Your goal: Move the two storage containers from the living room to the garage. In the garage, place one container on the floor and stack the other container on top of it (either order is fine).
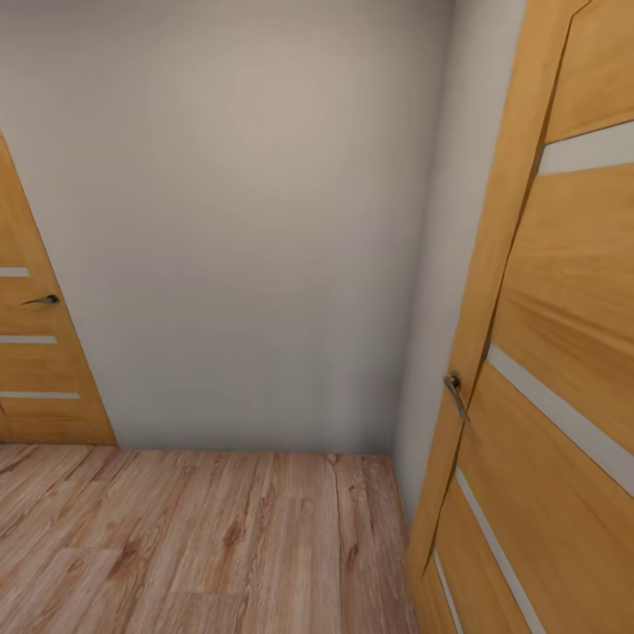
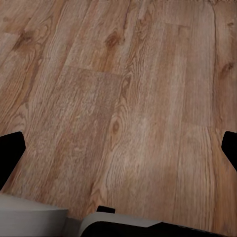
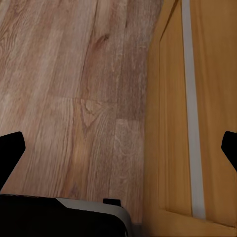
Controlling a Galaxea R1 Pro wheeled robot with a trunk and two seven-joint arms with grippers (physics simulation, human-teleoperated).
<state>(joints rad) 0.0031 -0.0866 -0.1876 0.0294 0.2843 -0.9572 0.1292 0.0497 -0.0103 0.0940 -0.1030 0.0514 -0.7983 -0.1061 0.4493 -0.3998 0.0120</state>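
Ahead, two wooden doors with pale horizontal strips flank a plain grey wall (image 1: 238, 220): the left door (image 1: 35, 370) is closed with one dark lever handle (image 1: 42, 300), and the right door (image 1: 546, 352), also with one metal handle (image 1: 455, 392), stands close by. Light wood plank flooring (image 1: 194, 546) runs to the wall. Below the left gripper (image 2: 118, 148), whose two dark fingers (image 2: 10, 153) sit spread wide with nothing between them, lies bare plank. The right gripper (image 3: 118, 148) is likewise wide apart and empty, fingers (image 3: 11, 150) over planks, the right door panel just beside one fingertip.
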